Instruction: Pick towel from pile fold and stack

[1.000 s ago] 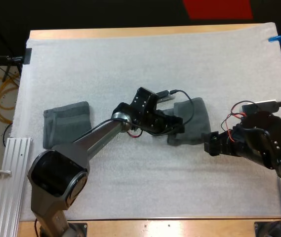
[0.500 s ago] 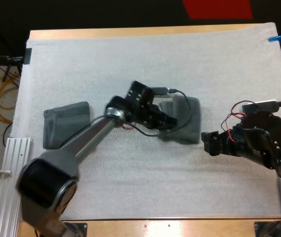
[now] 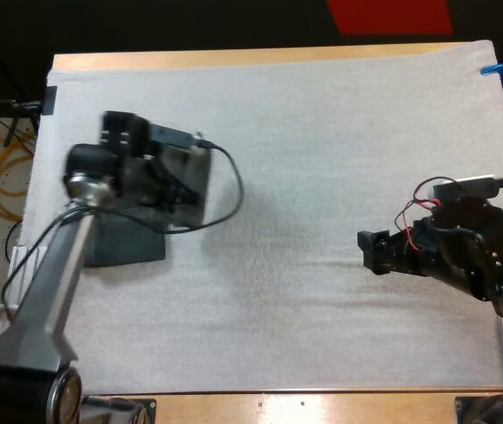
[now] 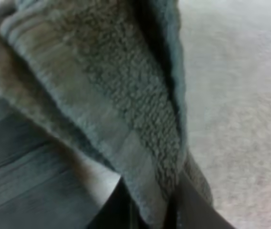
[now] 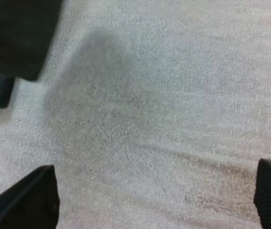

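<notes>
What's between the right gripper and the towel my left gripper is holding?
Nothing but bare white mat between the right gripper and the held towel, as the high view shows.

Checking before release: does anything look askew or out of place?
Nothing damaged. The carried towel, clamped in the left pincer, hangs offset over the far right corner of the folded towel, not squared over it.

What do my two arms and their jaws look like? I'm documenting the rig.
The left arm is a silver-grey tube with black rounded joints and a looping black cable. The right arm is glossy black, rounded, with small pale screw dots and red and black wires. Both have black jaws.
</notes>
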Robot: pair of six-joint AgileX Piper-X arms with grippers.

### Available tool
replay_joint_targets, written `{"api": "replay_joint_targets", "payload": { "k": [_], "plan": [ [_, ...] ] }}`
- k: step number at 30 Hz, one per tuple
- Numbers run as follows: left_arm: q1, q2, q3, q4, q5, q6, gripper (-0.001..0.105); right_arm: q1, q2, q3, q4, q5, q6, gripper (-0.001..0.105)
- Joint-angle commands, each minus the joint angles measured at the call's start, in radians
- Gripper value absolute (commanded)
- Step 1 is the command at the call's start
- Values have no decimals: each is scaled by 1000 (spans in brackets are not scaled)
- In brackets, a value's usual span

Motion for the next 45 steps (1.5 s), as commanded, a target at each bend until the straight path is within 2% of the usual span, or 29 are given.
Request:
{"api": "replay_joint_targets", "payload": {
  "k": [1,7,14,17,19,23,30,35,38,43,45],
  "plan": [
    [33,-22,-7,9,-14,17,0,-4,-6,-2,-8,4,3,81],
    [148,-32,-5,21,-12,28,0,-4,-6,-2,-8,4,3,81],
    [201,-10,8,64,-10,48,0,-4,-6,-2,-8,4,3,81],
    [218,18,18,72,29,38,0,-4,-6,-2,-8,4,3,81],
    [242,42,23,72,83,-1,0,-4,-6,-2,-8,4,3,81],
    [294,78,22,72,101,-32,0,-4,-6,-2,-8,4,3,81],
    [388,133,22,88,44,2,0,-4,-6,-2,-8,4,3,81],
    [402,148,22,88,-82,44,1,-4,-6,-2,-8,4,3,81],
    [402,148,22,88,-95,56,10,-4,-6,-2,-8,4,3,81],
    [402,150,22,88,-97,62,41,-4,-6,-2,-8,-2,1,81],
    [402,150,22,86,-119,62,46,-4,-6,-2,-8,-2,0,81]
  ]
}}
